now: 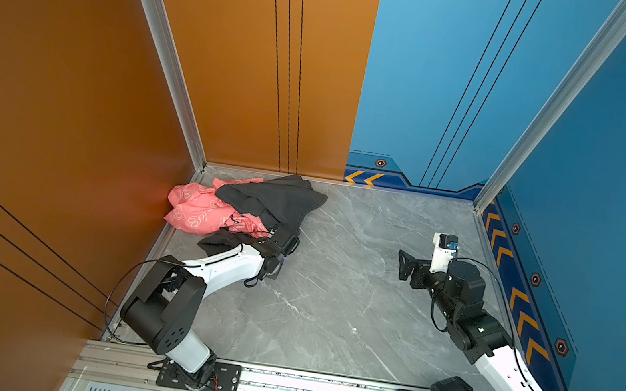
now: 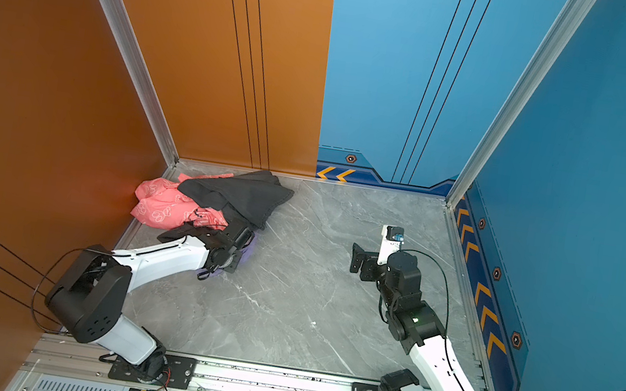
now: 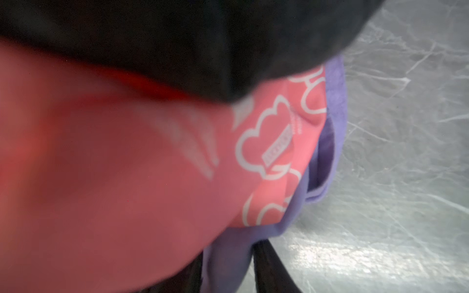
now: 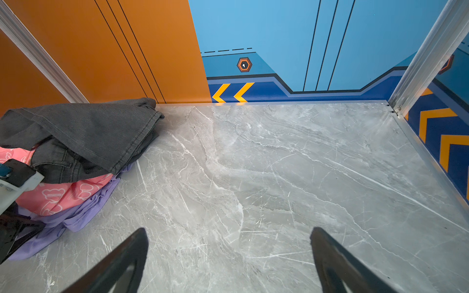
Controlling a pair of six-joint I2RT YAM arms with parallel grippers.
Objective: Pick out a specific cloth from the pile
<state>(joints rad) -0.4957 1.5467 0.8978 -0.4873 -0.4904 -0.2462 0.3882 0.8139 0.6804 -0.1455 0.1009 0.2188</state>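
Note:
The pile lies in the far left corner, shown in both top views. A dark grey cloth [image 1: 273, 199] is draped over a coral-pink printed cloth [image 1: 196, 208]. The lavender cloth [image 4: 83, 215] sits at the bottom, and its edge pokes out onto the marble. My left gripper [image 1: 289, 243] is at the pile's near right edge. In the left wrist view its dark fingers [image 3: 269, 269] hold a fold of the lavender cloth [image 3: 228, 253] between them, under the pink cloth [image 3: 274, 142]. My right gripper [image 4: 228, 243] hovers wide open over bare marble, well right of the pile [image 2: 210, 198].
The grey marble tabletop [image 1: 351, 294] is boxed in by an orange wall [image 1: 64, 104] on the left and far left, and blue walls [image 1: 616, 208] on the far right and right. An aluminium rail [image 1: 316, 390] with both arm bases runs along the front.

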